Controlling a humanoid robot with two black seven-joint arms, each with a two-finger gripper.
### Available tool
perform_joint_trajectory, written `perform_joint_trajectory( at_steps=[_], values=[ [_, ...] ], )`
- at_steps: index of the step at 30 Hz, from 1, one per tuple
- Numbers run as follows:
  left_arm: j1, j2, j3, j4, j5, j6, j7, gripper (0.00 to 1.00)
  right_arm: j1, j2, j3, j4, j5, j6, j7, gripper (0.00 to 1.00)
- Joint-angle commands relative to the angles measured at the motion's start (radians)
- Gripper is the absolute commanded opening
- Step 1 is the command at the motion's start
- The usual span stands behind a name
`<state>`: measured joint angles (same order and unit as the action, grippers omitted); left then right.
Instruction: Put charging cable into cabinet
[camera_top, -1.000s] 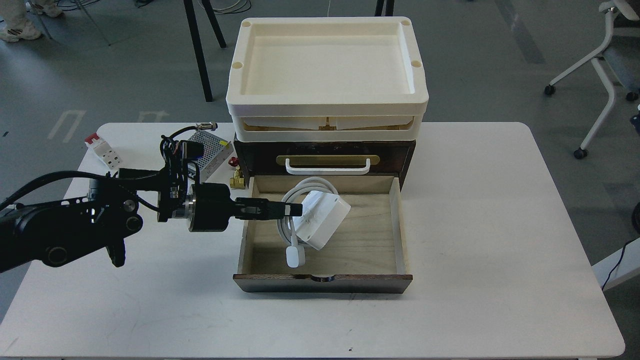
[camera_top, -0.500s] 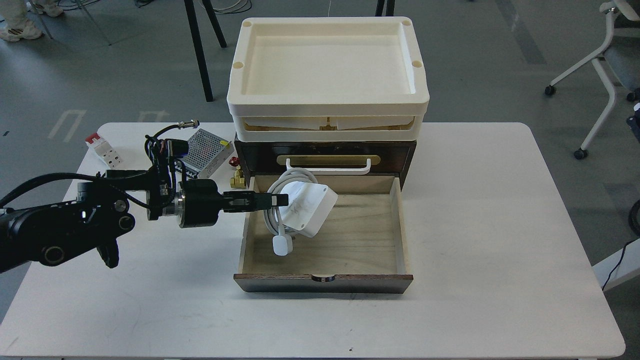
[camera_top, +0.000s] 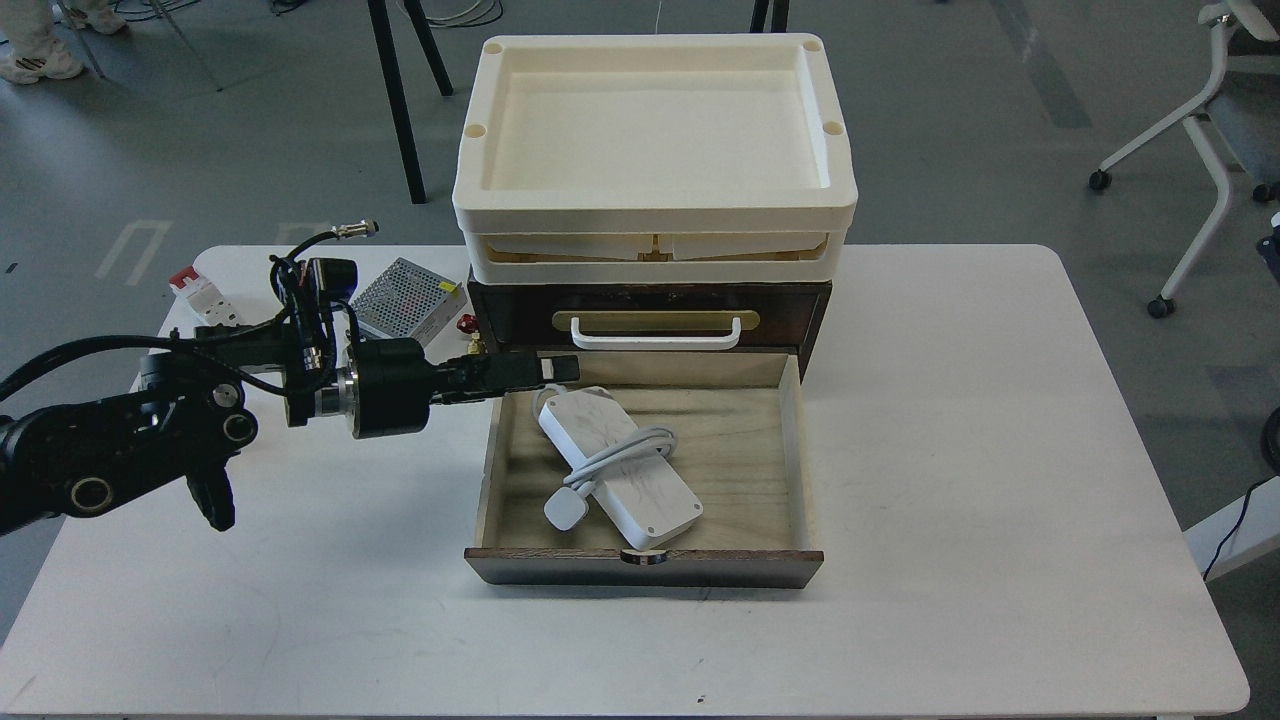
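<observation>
Lying flat on the floor of the pulled-out drawer (camera_top: 740, 450), the charging cable (camera_top: 620, 466) is your reference: white block with its long axis running from 10 o'clock to 4 o'clock, grey cord looped across its middle, white plug (camera_top: 565, 511) off its 7 o'clock side. Nothing grips it.

Your left gripper (camera_top: 560, 368) hangs over the drawer's back left corner, pointing toward 3 o'clock, just above the block's near end. From the fingertips the block lies at about 5 o'clock and lower down. The fingers read as one dark bar from here, so you cannot tell whether they are spread or pressed together; they hold nothing visible.

Right arm is not in view, so left is the only arm close to the work.

Judgement: the cable is in the cabinet (camera_top: 650, 310) drawer, which stands open toward 6 o'clock. Closing it means a push toward 12 o'clock on the dark front panel (camera_top: 645, 567), which lies well apart from the gripper at roughly 5 o'clock. Watch the plug near the front wall.
</observation>
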<state>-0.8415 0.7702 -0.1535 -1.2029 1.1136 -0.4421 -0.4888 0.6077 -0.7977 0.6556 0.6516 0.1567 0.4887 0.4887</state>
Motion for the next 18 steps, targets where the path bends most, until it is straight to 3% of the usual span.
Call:
perform_joint_trajectory(
  at_steps=[1, 4, 9, 14, 18],
  values=[
    [0.005, 0.13, -0.006, -0.006, -0.018, -0.047, 0.0, 0.91, 0.012, -0.002, 0.007, 0.008, -0.002, 0.0, 0.0, 1.0],
    [0.012, 0.202, -0.041, 0.011, -0.203, -0.047, 0.0, 0.92, 0.027, -0.002, 0.007, 0.013, -0.009, 0.0, 0.0, 1.0],
    [0.01, 0.19, -0.226, 0.098, -0.821, -0.047, 0.0, 0.92, 0.09, 0.011, 0.009, 0.078, -0.02, 0.0, 0.0, 1.0],
    [-0.004, 0.034, -0.357, 0.282, -1.19, -0.047, 0.0, 0.92, 0.15, 0.052, 0.022, 0.086, -0.017, 0.0, 0.0, 1.0],
    [0.01, -0.052, -0.402, 0.339, -1.256, -0.047, 0.0, 0.92, 0.149, 0.072, 0.056, 0.085, -0.017, 0.0, 0.0, 1.0]
  ],
)
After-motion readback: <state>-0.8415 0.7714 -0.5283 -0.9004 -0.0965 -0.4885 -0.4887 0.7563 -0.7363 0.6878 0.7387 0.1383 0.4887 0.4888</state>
